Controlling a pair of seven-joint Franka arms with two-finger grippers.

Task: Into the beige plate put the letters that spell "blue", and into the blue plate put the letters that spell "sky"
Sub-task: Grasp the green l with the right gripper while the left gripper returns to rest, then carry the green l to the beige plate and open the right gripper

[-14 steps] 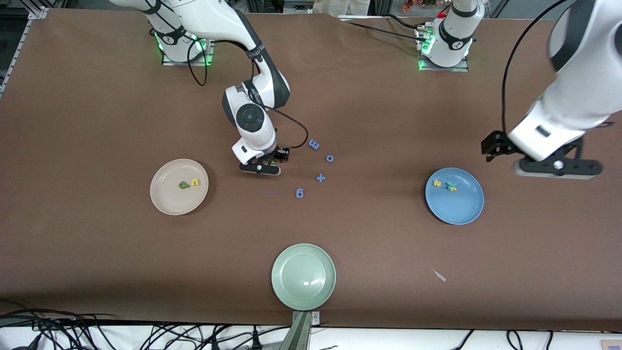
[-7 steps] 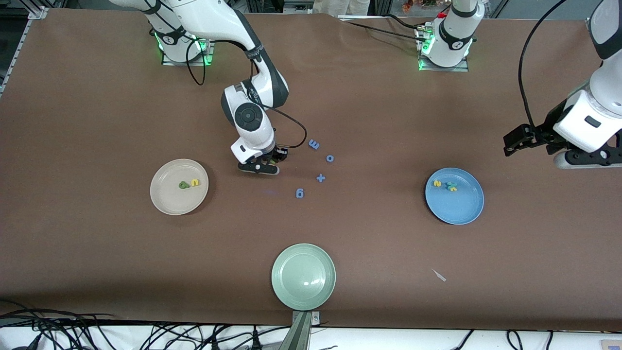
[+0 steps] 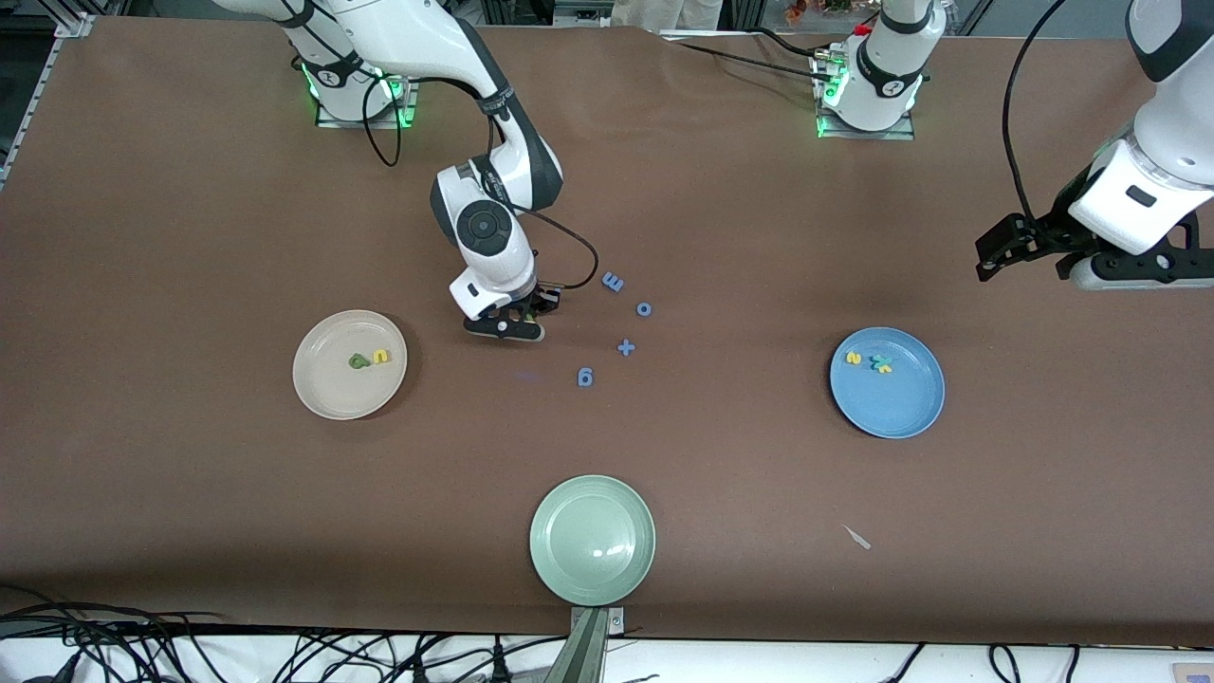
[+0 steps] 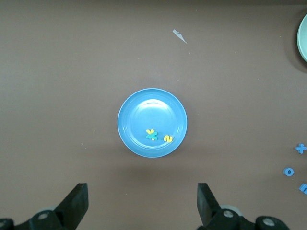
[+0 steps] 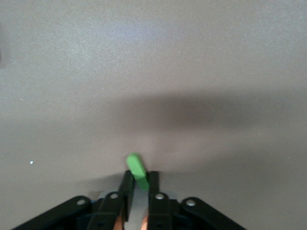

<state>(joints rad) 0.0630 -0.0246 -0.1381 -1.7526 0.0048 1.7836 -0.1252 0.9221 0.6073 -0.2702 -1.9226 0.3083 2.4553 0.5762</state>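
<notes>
Letters [image 3: 369, 359] in beige plate [image 3: 322, 394], blue plate [image 3: 901, 408]

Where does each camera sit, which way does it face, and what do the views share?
Front view: high across the table, facing both arm bases; shows the beige plate, blue plate, green plate, blue letters and both arms.
Left wrist view: high on the left arm, looking straight down at the blue plate; the open left pincer shows.
Right wrist view: low over the table, looking at the right pincer shut on the green l.
Shared: the front and left wrist views both show the blue plate and its letters.
</notes>
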